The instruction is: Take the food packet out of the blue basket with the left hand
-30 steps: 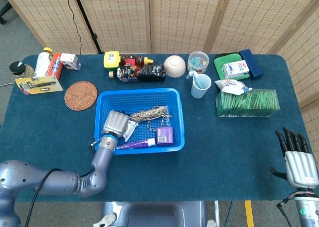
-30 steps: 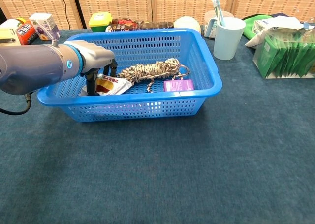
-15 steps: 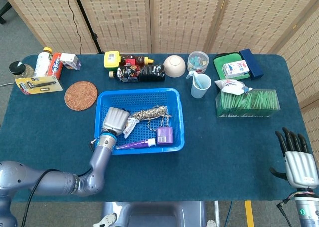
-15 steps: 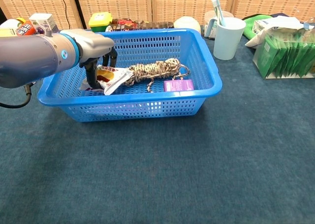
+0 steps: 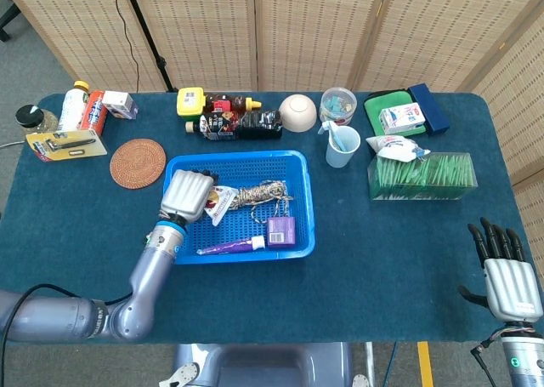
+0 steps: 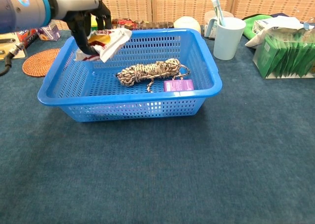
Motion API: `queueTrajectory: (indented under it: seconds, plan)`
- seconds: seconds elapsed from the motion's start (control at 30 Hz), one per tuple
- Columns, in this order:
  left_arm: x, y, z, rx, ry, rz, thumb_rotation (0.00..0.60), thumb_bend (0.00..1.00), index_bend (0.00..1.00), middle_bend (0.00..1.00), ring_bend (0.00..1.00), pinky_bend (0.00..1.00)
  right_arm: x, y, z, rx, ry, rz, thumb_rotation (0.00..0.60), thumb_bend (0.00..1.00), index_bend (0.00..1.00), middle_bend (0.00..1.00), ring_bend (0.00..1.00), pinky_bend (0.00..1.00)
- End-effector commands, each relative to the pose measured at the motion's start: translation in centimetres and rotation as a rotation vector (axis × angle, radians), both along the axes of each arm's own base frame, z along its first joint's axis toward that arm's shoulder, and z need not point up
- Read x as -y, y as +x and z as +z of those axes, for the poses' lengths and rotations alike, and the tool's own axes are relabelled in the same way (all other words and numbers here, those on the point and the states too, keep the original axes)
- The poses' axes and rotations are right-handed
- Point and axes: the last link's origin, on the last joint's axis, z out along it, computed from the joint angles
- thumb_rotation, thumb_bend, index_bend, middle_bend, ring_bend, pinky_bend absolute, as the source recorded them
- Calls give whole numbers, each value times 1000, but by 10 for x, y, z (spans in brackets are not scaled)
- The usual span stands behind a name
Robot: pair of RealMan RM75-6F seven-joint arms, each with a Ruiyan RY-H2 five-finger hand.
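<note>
My left hand [image 5: 186,194] [image 6: 78,7] grips the food packet [image 5: 218,203] [image 6: 105,43], a white, red and yellow pouch. It hangs lifted above the left part of the blue basket [image 5: 302,208] [image 6: 206,66], clear of the basket floor. Inside the basket lie a coil of rope [image 5: 260,193] [image 6: 150,69], a purple box [image 5: 280,230] [image 6: 178,85] and a purple tube [image 5: 231,247]. My right hand [image 5: 508,272] hovers far off at the table's front right corner, fingers spread and holding nothing.
A cork coaster [image 5: 138,162] [image 6: 37,62] lies left of the basket. Bottles, a yellow tin and a white bowl [image 5: 298,112] line the back. A cup with a toothbrush [image 5: 342,145] [image 6: 229,37] and a green-filled clear box [image 5: 422,175] stand to the right.
My left hand has risen and drawn back toward the basket's left rear, carrying the food packet up off the basket floor. The right hand has stayed put.
</note>
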Motion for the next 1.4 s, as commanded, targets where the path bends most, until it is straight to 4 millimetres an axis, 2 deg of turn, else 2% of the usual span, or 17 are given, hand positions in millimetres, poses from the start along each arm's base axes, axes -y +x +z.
queueTrajectory:
  seconds: [0.03, 0.27, 0.33, 0.37, 0.4, 0.5, 0.57, 0.67, 0.83, 1.13, 1.23, 1.3, 1.37, 1.4]
  plan:
    - [1, -5, 26, 39, 43, 1, 600, 323, 436, 399, 400, 492, 0, 0, 0, 1, 0, 2, 600, 0, 0, 0, 0, 0]
    - [3, -33, 47, -6, 79, 30, 600, 320, 436, 394, 392, 492, -1, 1, -1, 1, 4, 6, 600, 0, 0, 0, 0, 0]
    - [3, -49, 52, -25, 86, 60, 600, 320, 436, 390, 391, 492, -1, 1, -1, 0, 4, 7, 600, 0, 0, 0, 0, 0]
    - [5, -75, 58, -60, 98, 114, 600, 319, 436, 388, 390, 492, -2, 2, -1, -1, 5, 8, 600, 0, 0, 0, 0, 0]
    - [5, -89, 61, -69, 98, 129, 600, 319, 436, 387, 389, 492, -2, 2, -2, -1, 6, 9, 600, 0, 0, 0, 0, 0]
    - [4, -113, 65, -90, 93, 165, 600, 320, 436, 379, 382, 492, -2, 2, -2, -4, 9, 10, 600, 0, 0, 0, 0, 0]
    - [2, -137, 65, -100, 87, 225, 600, 320, 436, 373, 377, 492, -2, 2, -4, -8, 13, 9, 600, 0, 0, 0, 0, 0]
    - [-2, -152, 61, -99, 81, 246, 600, 321, 436, 361, 375, 492, -2, 2, -4, -10, 16, 8, 600, 0, 0, 0, 0, 0]
    - [-15, -160, 40, -88, 36, 271, 600, 321, 434, 324, 352, 492, -1, 2, -8, -15, 29, 11, 600, 0, 0, 0, 0, 0]
    - [-28, -154, 5, -96, 2, 270, 600, 320, 390, 268, 290, 487, -1, 1, -7, -18, 27, 8, 600, 0, 0, 0, 0, 0]
    - [-27, -154, 0, -95, -10, 278, 600, 297, 278, 153, 186, 404, 0, 0, -6, -17, 28, 7, 600, 0, 0, 0, 0, 0]
    - [-25, -156, 0, -101, -25, 282, 600, 264, 102, 27, 57, 303, 0, 0, -6, -16, 29, 7, 600, 0, 0, 0, 0, 0]
    - [-20, -159, 2, -102, -44, 293, 600, 242, 12, 0, 3, 218, 0, 0, -5, -14, 28, 8, 600, 0, 0, 0, 0, 0]
    - [-19, -160, 3, -103, -48, 295, 600, 233, 0, 0, 0, 179, 0, 0, -5, -13, 28, 9, 600, 0, 0, 0, 0, 0]
